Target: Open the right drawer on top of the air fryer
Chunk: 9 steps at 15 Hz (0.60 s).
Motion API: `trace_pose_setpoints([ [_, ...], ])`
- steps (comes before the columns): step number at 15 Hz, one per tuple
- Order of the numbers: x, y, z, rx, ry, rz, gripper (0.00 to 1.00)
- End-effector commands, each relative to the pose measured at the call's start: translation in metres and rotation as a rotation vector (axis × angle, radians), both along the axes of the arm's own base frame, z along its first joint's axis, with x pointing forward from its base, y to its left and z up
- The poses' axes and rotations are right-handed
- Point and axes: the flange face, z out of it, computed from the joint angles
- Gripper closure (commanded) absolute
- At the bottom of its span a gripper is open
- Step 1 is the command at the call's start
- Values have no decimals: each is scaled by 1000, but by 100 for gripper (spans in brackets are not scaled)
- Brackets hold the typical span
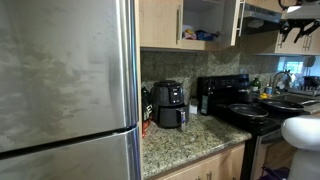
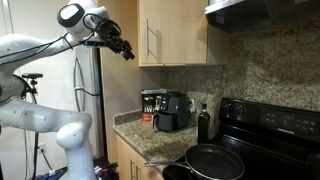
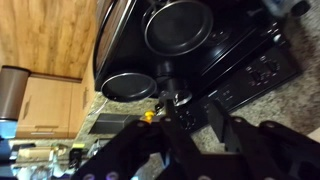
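Above the air fryer the right cabinet door stands open; the gripper, apparently spread and empty, hangs apart.

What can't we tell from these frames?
- Gripper, open or shut: too small in an exterior view; its fingers are dark and blurred in the wrist view.
- Right cabinet door: seen nearly edge-on, top cut off by the frame edge, so how far it is open is unclear.
- Cabinet interior: contents too small to name.
- Air fryer: panel too small to read in both exterior views.
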Motion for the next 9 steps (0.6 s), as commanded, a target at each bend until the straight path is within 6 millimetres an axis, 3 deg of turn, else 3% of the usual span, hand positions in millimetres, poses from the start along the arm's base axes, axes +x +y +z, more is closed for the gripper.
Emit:
trace_pose_setpoints([
  [1, 10, 100, 17, 168, -34, 120, 28],
  [5, 11, 222, 53, 275, -157, 328, 2],
  [6, 4, 190, 31, 226, -138, 247, 0],
  [7, 0, 206, 36, 222, -152, 261, 11],
  [8, -1, 208, 36, 215, -154, 257, 0],
  [9, 11, 207, 35, 176, -162, 276, 0],
])
